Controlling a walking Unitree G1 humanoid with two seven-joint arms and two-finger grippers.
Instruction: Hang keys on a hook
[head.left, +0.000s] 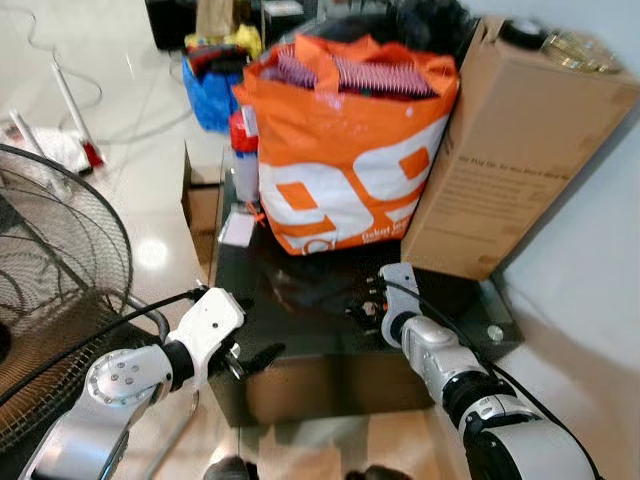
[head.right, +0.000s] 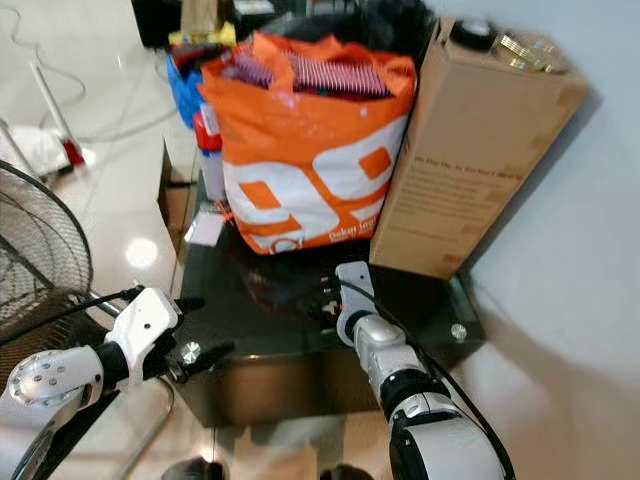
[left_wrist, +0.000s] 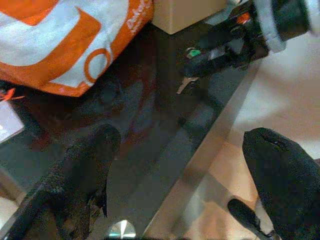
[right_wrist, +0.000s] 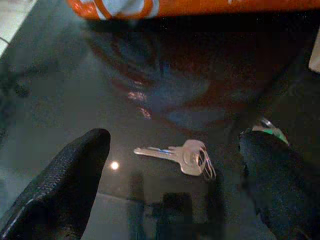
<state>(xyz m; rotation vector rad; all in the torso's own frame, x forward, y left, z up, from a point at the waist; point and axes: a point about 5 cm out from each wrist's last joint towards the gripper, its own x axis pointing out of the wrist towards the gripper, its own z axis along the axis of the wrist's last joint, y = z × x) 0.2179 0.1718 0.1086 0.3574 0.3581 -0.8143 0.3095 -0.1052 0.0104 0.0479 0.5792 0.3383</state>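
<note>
On the dark glass worktop, near its front edge, the keys lie flat: one silver key on a small ring, blade pointing away from the ring, nothing touching them. Right gripper hovers just above them, fingers spread wide with the keys between the two black fingertips; it holds nothing. A small green-marked piece sits just beside the far finger; can't tell what it is.

From the head cameras the right gripper is over the near-right part of the worktop, wrist reaching in from the front edge. Left gripper is at the near-left corner of the worktop, at its front edge, fingers open and empty. Its wrist camera looks across the glass toward the right gripper, with the keys below it.

Behind the keys, further in on the worktop, stands an orange-and-white shopping bag stuffed with striped fabric. A tall cardboard box stands to its right, touching it, against the wall. A blue bag sits on the floor beyond. A fan's wire grille is at the left, well apart from the worktop. A white card lies at the worktop's left edge by the orange bag.
</note>
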